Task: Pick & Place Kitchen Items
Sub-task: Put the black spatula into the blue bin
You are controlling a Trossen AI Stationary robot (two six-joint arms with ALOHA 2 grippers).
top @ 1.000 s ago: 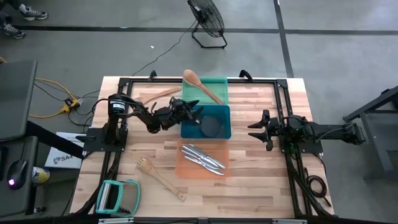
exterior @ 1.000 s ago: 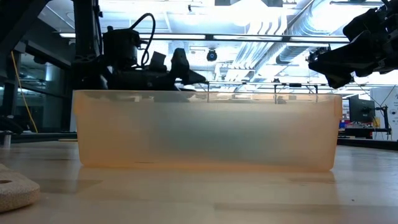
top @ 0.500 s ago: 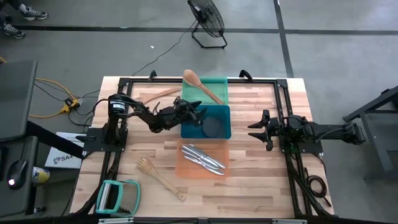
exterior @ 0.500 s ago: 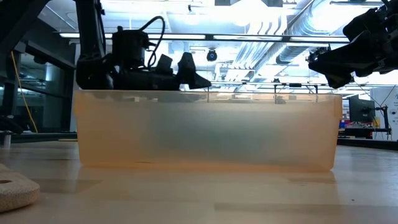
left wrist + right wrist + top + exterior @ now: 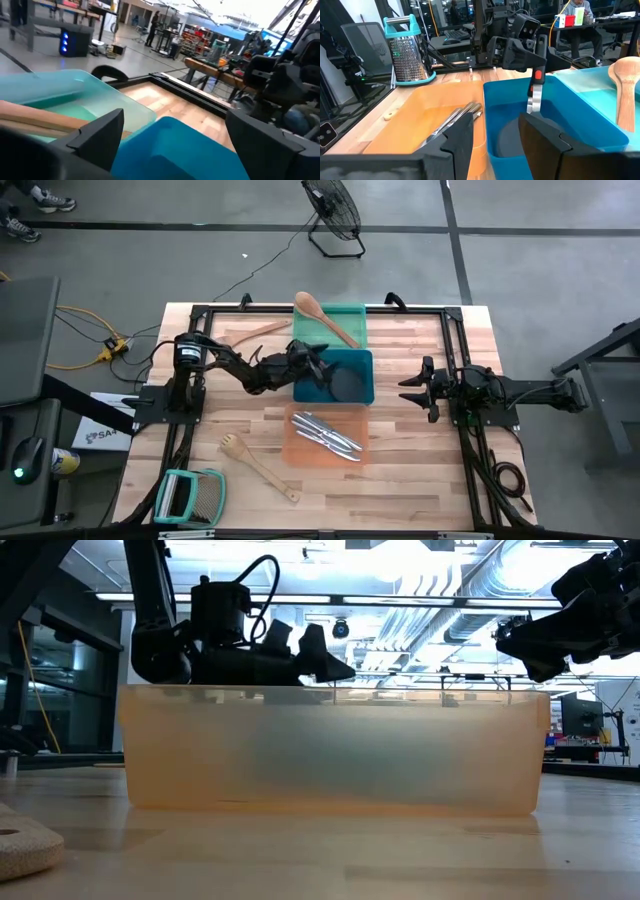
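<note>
Left gripper (image 5: 318, 364) over near rim of blue rectangular plastic tray (image 5: 362, 394), fingers spread wide, empty; black spatula (image 5: 343, 384) lies inside, apparently just dropped. Right gripper (image 5: 408, 387) waits half-open, empty, beside the tray.

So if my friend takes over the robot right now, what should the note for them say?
Left gripper: open, holding nothing, over the left edge of the blue tray.
Right gripper: waits empty to the right of the trays, fingers apart.
Done: a black spatula lies in the blue tray, the silver utensils in the orange tray, and a wooden spoon rests across the green tray.
Left: a wooden fork and a wooden spatula lie on the table.
</note>
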